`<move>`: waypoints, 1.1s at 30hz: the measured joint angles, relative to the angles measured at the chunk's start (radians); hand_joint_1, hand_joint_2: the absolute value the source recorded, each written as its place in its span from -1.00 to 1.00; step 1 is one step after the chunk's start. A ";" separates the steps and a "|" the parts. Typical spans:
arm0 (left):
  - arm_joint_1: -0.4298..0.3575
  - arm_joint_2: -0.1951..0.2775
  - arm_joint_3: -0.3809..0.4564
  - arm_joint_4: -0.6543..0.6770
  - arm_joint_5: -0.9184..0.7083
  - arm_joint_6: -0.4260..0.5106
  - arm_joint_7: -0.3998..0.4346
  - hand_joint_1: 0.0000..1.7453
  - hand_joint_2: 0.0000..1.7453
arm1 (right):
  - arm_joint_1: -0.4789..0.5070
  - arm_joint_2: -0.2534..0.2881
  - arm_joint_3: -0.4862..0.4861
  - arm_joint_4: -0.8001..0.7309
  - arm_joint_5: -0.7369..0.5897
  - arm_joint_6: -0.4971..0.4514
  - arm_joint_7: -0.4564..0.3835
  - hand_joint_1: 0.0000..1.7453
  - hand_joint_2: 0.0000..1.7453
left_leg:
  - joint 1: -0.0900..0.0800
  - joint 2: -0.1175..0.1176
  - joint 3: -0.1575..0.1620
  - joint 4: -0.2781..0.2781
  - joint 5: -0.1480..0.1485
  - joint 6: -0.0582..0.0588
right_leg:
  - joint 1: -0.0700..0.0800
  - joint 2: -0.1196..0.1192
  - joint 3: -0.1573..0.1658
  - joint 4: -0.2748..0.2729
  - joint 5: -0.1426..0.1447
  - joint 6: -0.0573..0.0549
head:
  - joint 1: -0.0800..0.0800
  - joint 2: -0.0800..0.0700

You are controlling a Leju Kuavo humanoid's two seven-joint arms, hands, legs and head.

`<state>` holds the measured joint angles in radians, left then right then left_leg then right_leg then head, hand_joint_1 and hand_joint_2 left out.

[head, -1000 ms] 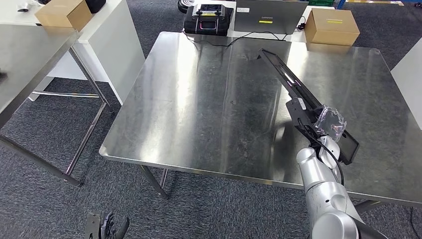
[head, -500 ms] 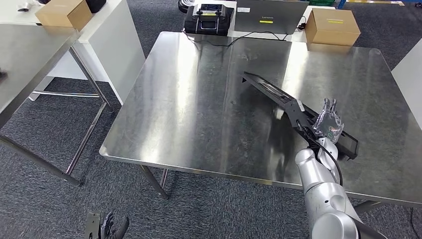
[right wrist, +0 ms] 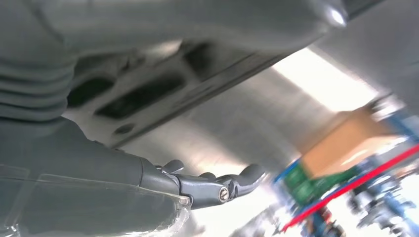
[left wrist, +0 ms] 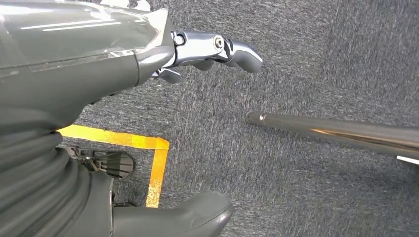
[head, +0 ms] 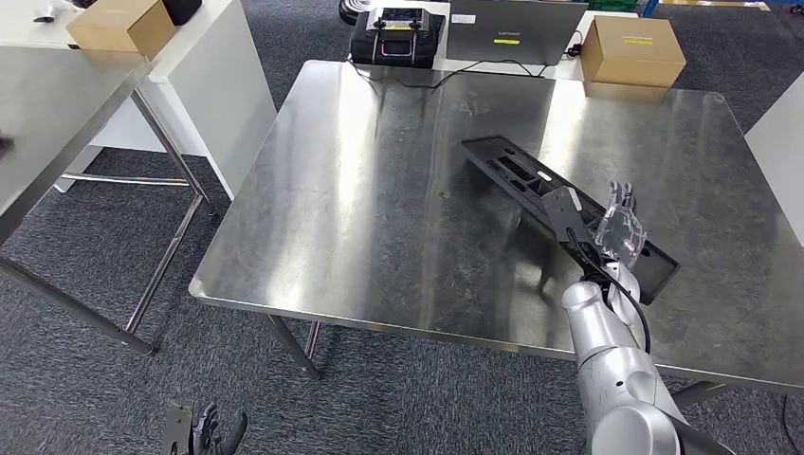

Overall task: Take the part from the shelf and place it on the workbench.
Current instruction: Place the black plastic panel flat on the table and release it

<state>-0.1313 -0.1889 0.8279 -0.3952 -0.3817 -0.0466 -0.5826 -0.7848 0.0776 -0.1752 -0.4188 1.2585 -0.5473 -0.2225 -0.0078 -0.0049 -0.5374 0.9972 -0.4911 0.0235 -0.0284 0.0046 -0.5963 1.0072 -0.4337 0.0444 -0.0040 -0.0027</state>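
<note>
The part (head: 531, 178) is a long black plastic panel with slots, lying flat and slantwise on the steel workbench (head: 379, 190). My right hand (head: 621, 230) hovers over the panel's near end with its fingers stretched out and apart, gripping nothing. In the right wrist view the slotted panel (right wrist: 143, 91) lies beyond the thumb and the extended fingers (right wrist: 222, 185) without being clasped. My left hand (head: 204, 431) hangs low beside the workbench, its fingers (left wrist: 217, 47) spread over the carpet and holding nothing.
A cardboard box (head: 630, 49), a grey laptop (head: 517, 28) and a black case (head: 398, 33) stand beyond the workbench's far edge. Another steel table (head: 57, 114) and a white cabinet (head: 204, 85) are at the left. A table leg (left wrist: 341, 134) and yellow floor tape (left wrist: 157, 158) lie near my left hand.
The panel went from raised and tilted in my right hand to lying flat on the workbench. My right hand's fingers spread and let it go.
</note>
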 joint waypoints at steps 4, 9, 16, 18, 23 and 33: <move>0.001 0.000 -0.002 0.000 0.007 0.001 0.000 -1.00 1.00 | 0.022 0.037 0.001 -0.076 -0.234 0.168 -0.136 -1.00 -1.00 | 0.000 0.000 0.000 0.000 0.000 0.000 | 0.000 0.000 0.000 0.000 0.000 0.000 | 0.000 0.000; 0.005 0.001 -0.002 0.000 0.013 0.002 0.000 -1.00 1.00 | 0.055 0.061 0.043 -0.192 -0.397 0.274 -0.132 -1.00 -1.00 | 0.000 -0.001 0.000 0.000 0.000 0.000 | 0.000 0.000 0.000 0.000 0.000 0.000 | 0.000 0.000; 0.010 0.001 -0.002 0.000 0.017 0.000 0.000 -1.00 -0.50 | 0.086 0.062 0.127 -0.299 -0.434 0.259 -0.118 -1.00 -1.00 | -0.001 0.000 0.000 0.000 0.000 0.000 | 0.000 0.000 0.000 0.000 0.000 0.000 | 0.000 0.000; 0.011 0.001 -0.002 0.000 0.021 -0.001 0.000 -1.00 -1.00 | 0.100 0.062 0.155 -0.329 -0.418 0.228 -0.114 -1.00 -1.00 | 0.000 0.000 0.000 0.000 0.000 0.000 | 0.000 0.000 0.000 0.000 0.000 0.000 | 0.000 0.000; 0.013 -0.001 -0.001 0.002 0.035 0.001 0.002 -1.00 -1.00 | 0.152 0.062 0.252 -0.436 -0.376 0.163 -0.091 -1.00 -1.00 | 0.000 0.000 0.000 0.000 0.000 0.000 | 0.000 0.000 0.000 0.000 0.000 0.000 | 0.000 0.000; 0.015 -0.004 0.002 0.004 0.055 0.002 0.003 -1.00 -1.00 | 0.206 0.062 0.375 -0.570 -0.383 0.157 -0.069 -1.00 -1.00 | 0.000 0.000 0.000 0.000 0.000 0.000 | 0.000 0.000 0.000 0.000 0.000 0.000 | 0.000 0.000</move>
<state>-0.1162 -0.1934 0.8304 -0.3912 -0.3265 -0.0448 -0.5799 -0.5787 0.1397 0.1999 -0.9888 0.8758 -0.3901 -0.2918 -0.0081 -0.0048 -0.5372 0.9972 -0.4911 0.0234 -0.0286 0.0044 -0.5962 1.0069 -0.4338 0.0444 -0.0039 -0.0027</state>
